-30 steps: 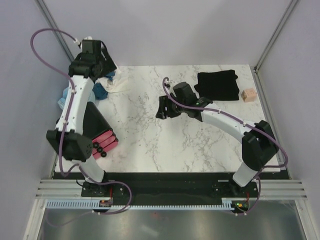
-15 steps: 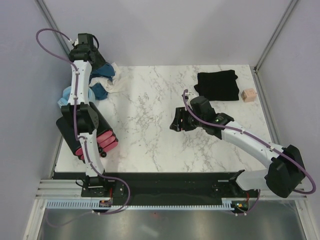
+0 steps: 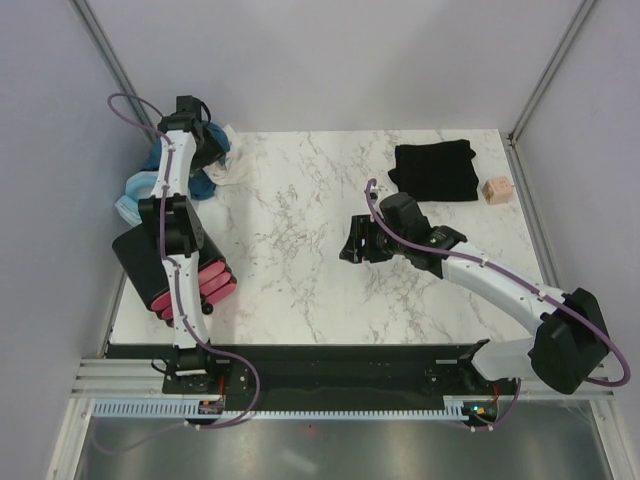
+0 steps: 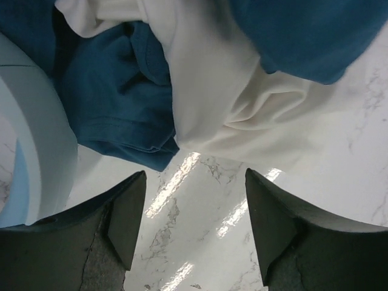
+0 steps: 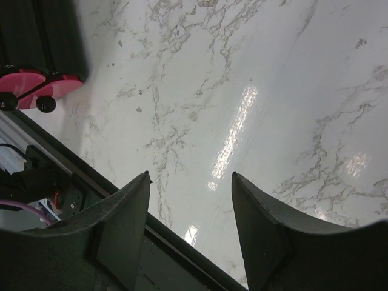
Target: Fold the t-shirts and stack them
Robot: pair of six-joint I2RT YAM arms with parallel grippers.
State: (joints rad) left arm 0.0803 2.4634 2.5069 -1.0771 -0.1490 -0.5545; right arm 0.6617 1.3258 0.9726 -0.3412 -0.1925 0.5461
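The dark teal-blue t-shirt [image 3: 201, 186] lies crumpled in a heap at the table's far left corner, tangled with a white cloth [image 3: 236, 171]. In the left wrist view the teal shirt [image 4: 115, 103] and the white cloth [image 4: 224, 103] lie just beyond my fingertips. My left gripper [image 3: 210, 152] hangs over this heap, open and empty [image 4: 195, 176], with bare marble between the jaws. The black t-shirt [image 3: 435, 170] lies folded flat at the far right. My right gripper [image 3: 348, 245] hovers over mid-table, open and empty [image 5: 190, 176].
A pale blue ring-shaped item [image 3: 130, 200] lies left of the heap and shows in the left wrist view [image 4: 36, 151]. A black box with pink rollers [image 3: 175, 270] stands at the left edge. A small wooden block [image 3: 495, 190] sits beside the black shirt.
My left arm has swung round at the far left corner and its gripper now sits lower over the heap. My right gripper moved right and nearer, then stayed still.
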